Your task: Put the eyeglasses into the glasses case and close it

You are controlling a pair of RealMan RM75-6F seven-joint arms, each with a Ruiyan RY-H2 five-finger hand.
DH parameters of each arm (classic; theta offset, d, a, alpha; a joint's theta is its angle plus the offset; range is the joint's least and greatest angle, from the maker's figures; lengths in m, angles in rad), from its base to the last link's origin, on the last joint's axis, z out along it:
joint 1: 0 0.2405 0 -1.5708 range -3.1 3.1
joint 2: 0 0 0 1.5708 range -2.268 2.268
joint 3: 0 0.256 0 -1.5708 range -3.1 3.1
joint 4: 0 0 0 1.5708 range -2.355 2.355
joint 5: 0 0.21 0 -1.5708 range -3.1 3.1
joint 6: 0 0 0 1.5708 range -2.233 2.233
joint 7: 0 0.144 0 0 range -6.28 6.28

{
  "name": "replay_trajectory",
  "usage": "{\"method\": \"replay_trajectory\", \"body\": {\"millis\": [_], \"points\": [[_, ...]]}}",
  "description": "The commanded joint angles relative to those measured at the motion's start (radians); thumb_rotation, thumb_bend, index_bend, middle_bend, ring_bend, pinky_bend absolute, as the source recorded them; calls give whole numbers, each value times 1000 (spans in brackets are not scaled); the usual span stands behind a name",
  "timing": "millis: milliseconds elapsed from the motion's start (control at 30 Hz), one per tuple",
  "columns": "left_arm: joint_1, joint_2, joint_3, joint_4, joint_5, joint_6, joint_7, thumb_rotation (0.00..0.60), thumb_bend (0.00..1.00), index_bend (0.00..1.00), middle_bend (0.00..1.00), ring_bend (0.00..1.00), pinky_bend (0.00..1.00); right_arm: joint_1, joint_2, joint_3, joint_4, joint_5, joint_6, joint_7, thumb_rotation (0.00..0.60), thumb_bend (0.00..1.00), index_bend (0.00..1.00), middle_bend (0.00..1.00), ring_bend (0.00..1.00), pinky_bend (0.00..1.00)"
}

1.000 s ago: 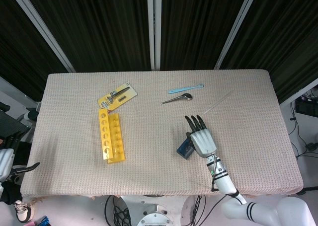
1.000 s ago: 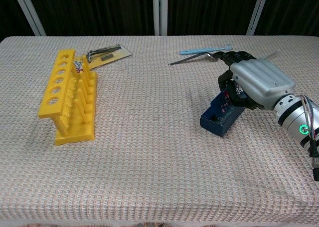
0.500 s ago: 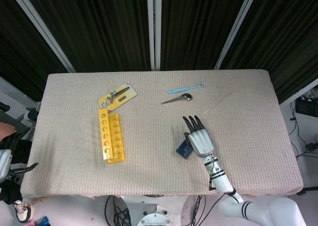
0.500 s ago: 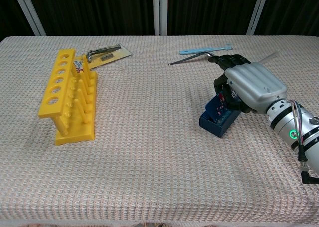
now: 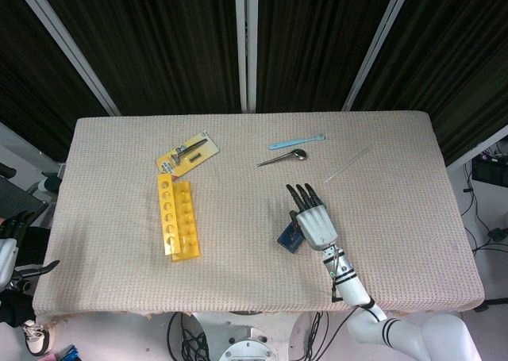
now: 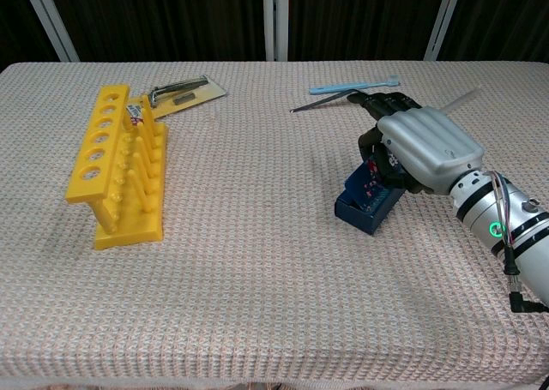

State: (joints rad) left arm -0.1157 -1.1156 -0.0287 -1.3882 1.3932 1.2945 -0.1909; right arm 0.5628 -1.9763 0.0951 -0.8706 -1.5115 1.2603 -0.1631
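A dark blue glasses case [image 6: 364,208] lies open on the woven table cover, right of centre, its lid raised under my right hand [image 6: 425,146]. That hand covers the lid from above, with its dark fingers [image 6: 383,105] reaching past the case and its thumb side against the lid. In the head view the case [image 5: 289,240] peeks out at the left of my right hand [image 5: 316,222]. Reddish marks show on the raised lid; I cannot make out the eyeglasses. My left hand [image 5: 9,250] shows partly at the far left, beside the table, fingers apart and holding nothing.
A yellow rack with holes [image 6: 120,163] stands at the left. Behind it lies a yellow card with a metal tool [image 6: 182,91]. At the back right lie a spoon [image 6: 330,101], a light blue spatula [image 6: 353,87] and a clear rod [image 6: 463,97].
My right hand has shifted a little to the left, and the blue case has slid left with it. The left hand has stayed at the table's left side.
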Motion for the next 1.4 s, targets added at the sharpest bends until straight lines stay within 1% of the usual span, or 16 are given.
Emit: {"method": "replay_trajectory", "body": {"millis": [33, 100, 200, 300, 567, 700, 800, 900, 967, 1067, 1100, 1133, 1233, 1333, 1400], "points": [[0, 1, 0, -2, -1, -1, 2, 375, 58, 66, 42, 71, 225, 0, 5, 2, -3, -4, 5, 4, 600, 318, 0, 0, 0, 0], [-1, 1, 0, -4, 0, -2, 3, 375, 59, 65, 42, 71, 225, 1, 7, 2, -3, -9, 11, 6, 600, 288, 0, 0, 0, 0], [-2, 3, -1, -8, 0, -2, 7, 377, 58, 66, 42, 71, 226, 3, 11, 4, -2, -17, 22, 23, 600, 210, 0, 0, 0, 0], [-2, 5, -1, -13, -1, -2, 10, 375, 58, 66, 40, 71, 226, 8, 14, 5, 3, -30, 34, 50, 600, 181, 0, 0, 0, 0], [-6, 14, -3, -27, -2, -5, 14, 378, 59, 66, 39, 71, 227, 6, 27, 10, -6, -27, 34, 43, 600, 176, 0, 0, 0, 0], [-8, 18, -5, -37, -2, -5, 20, 375, 59, 65, 39, 71, 227, 3, 44, 19, -33, -34, 62, 43, 600, 176, 0, 0, 0, 0], [-9, 23, -6, -48, 0, 0, 27, 376, 59, 66, 39, 71, 227, -3, 72, 29, -74, -43, 99, 42, 600, 176, 0, 0, 0, 0], [-8, 29, -9, -64, 6, 14, 38, 377, 59, 66, 39, 72, 227, -20, 134, 36, -147, -67, 164, 47, 600, 176, 0, 0, 0, 0], [-6, 34, -10, -75, 10, 24, 46, 374, 58, 66, 39, 71, 227, -43, 197, 32, -213, -82, 206, 39, 600, 176, 0, 0, 0, 0], [-2, 40, -11, -94, 16, 42, 60, 373, 58, 66, 39, 71, 227, -103, 313, 15, -333, -72, 244, -40, 600, 176, 0, 0, 0, 0], [-1, 42, -11, -101, 18, 48, 65, 374, 59, 65, 39, 71, 227, -128, 355, 8, -385, -57, 247, -75, 600, 176, 0, 0, 0, 0], [2, 44, -11, -109, 21, 55, 71, 374, 59, 65, 39, 71, 227, -163, 415, -5, -461, -31, 249, -118, 600, 176, 0, 0, 0, 0], [9, 51, -10, -128, 25, 72, 87, 375, 58, 66, 39, 72, 227, -256, 559, -33, -651, 66, 254, -219, 600, 176, 0, 0, 0, 0], [15, 56, -9, -142, 27, 84, 98, 375, 59, 66, 39, 71, 227, -341, 652, -56, -774, 161, 277, -253, 600, 176, 0, 0, 0, 0], [17, 59, -8, -145, 29, 88, 102, 374, 58, 66, 39, 71, 226, -382, 680, -65, -806, 196, 297, -245, 600, 176, 0, 0, 0, 0]]}}
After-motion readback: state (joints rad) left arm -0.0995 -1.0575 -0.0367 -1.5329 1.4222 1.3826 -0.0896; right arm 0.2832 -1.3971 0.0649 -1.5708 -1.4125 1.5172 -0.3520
